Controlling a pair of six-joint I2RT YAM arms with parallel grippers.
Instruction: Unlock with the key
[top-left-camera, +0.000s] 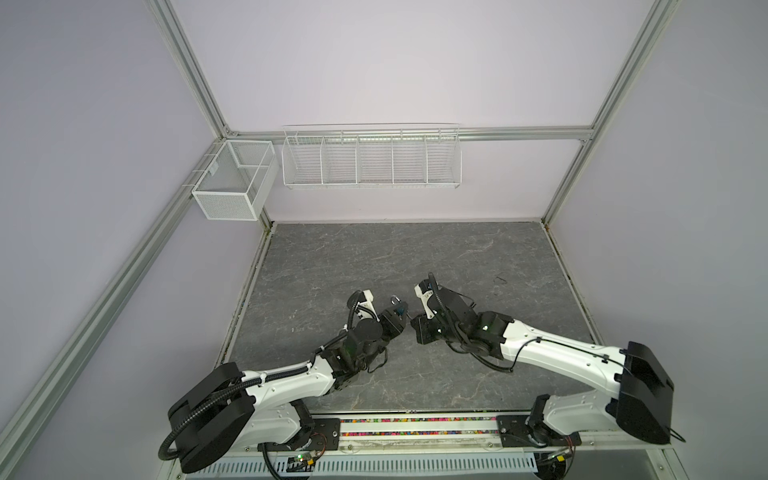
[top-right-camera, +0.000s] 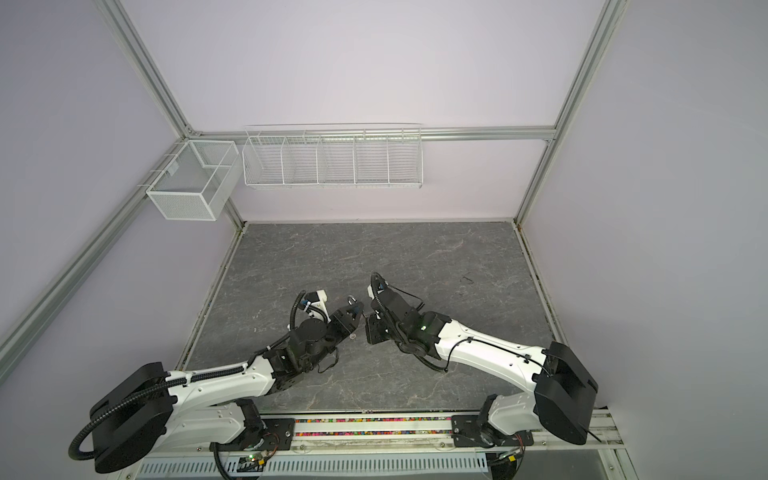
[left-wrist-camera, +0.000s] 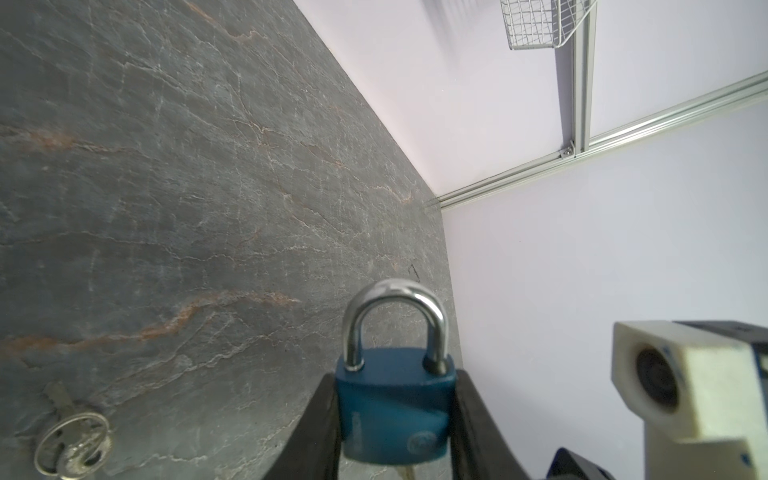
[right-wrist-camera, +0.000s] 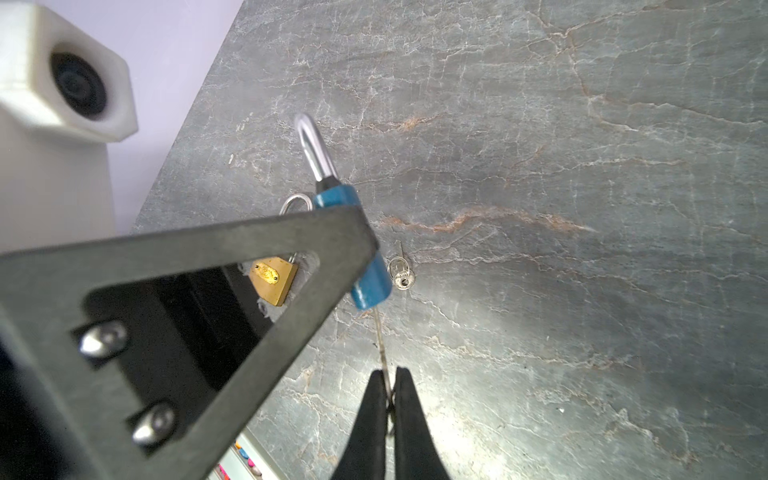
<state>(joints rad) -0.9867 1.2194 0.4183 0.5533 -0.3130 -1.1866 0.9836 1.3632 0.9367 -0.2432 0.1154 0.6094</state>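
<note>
My left jaws clamp the blue metal padlock (left-wrist-camera: 392, 415); right jaws pinched shut on its thin silver key (right-wrist-camera: 378, 332); grey stone surface (top-left-camera: 374, 257) open ahead.

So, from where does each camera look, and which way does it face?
Top views: high above the robot's bases, facing down on the table; left arm and right arm show.
Left wrist: on the left arm, facing along the left pincer, shut on the blue padlock.
Right wrist: on the right arm, facing along the right pincer, gripping the key in the blue padlock.
Shared: both wrist views show the blue padlock.
</note>
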